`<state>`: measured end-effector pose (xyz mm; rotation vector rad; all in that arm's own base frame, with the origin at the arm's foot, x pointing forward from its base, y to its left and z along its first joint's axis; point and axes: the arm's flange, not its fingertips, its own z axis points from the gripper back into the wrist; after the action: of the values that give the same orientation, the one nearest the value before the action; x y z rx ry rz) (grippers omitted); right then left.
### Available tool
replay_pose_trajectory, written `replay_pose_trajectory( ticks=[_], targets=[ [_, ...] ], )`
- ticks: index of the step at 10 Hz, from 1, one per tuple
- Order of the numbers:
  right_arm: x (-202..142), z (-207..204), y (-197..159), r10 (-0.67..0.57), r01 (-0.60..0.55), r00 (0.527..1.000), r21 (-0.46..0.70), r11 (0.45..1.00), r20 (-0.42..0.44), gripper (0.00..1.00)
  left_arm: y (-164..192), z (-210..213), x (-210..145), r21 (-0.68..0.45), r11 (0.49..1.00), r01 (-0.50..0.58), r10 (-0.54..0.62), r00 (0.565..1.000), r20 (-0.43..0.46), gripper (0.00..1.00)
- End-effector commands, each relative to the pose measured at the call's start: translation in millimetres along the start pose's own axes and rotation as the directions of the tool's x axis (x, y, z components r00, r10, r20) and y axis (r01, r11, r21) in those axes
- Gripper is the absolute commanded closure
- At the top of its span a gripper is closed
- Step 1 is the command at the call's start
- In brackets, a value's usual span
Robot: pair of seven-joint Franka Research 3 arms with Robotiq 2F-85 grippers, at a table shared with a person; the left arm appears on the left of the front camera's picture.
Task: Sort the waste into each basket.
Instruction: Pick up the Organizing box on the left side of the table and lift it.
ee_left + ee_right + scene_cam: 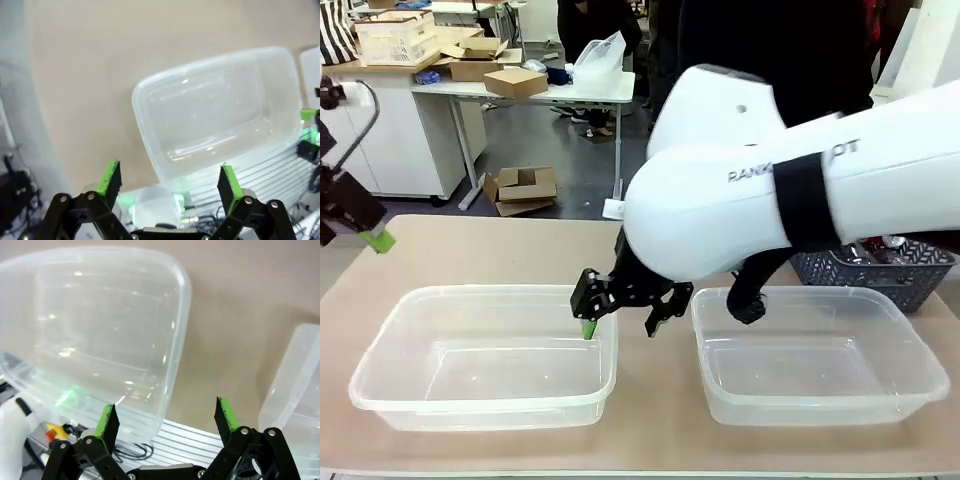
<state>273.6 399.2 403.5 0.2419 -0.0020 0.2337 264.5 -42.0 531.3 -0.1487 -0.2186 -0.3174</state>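
Tan worktop (655,400) carries two clear tubs side by side, long axes running left-right; both hold nothing yet. Reference: left tub (470,412). Over its right rim, toward the gap before the right tub (820,408), hangs the right gripper (620,327), jaws spread wide, nothing between them. Up off its far-left corner sits the left gripper (170,174), equally wide and empty. Well right of it, behind the right tub, lies a dark mesh basket (880,275); contents mostly hidden by the right arm, probably the waste. If so, right arm is nearer.
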Motion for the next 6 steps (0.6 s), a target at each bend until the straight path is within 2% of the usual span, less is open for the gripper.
replay_pose_trajectory(
  ticks=[1, 3, 4, 5, 6],
  targets=[
    [16, -19, 25, -0.025, 0.024, 0.999, -0.037, 0.999, -0.02, 0.0, -17, -163, -120, -0.008, 0.999, -0.053, 0.052, 0.994, -0.097, 0.0],
    [20, -40, 22, -0.099, 0.098, 0.995, -0.052, 0.994, -0.013, 0.0, -7, -223, -147, 0.009, 0.995, -0.1, 0.101, 0.994, -0.041, 0.0],
    [20, -40, 18, -0.133, 0.134, 0.991, -0.041, 0.99, 0.012, 0.0, 3, -245, -159, 0.009, 0.995, -0.102, 0.103, 0.994, -0.03, 0.0],
    [19, -35, 13, -0.187, 0.19, 0.98, -0.03, 0.981, 0.068, 0.0, 16, -260, -168, 0.023, 0.993, -0.113, 0.114, 0.992, -0.056, 0.0],
    [14, -41, 8, -0.08, 0.079, 0.996, -0.04, 0.996, -0.036, 0.0, 30, -248, -160, 0.083, 0.99, -0.117, 0.134, 0.961, -0.242, 0.0]
  ],
)
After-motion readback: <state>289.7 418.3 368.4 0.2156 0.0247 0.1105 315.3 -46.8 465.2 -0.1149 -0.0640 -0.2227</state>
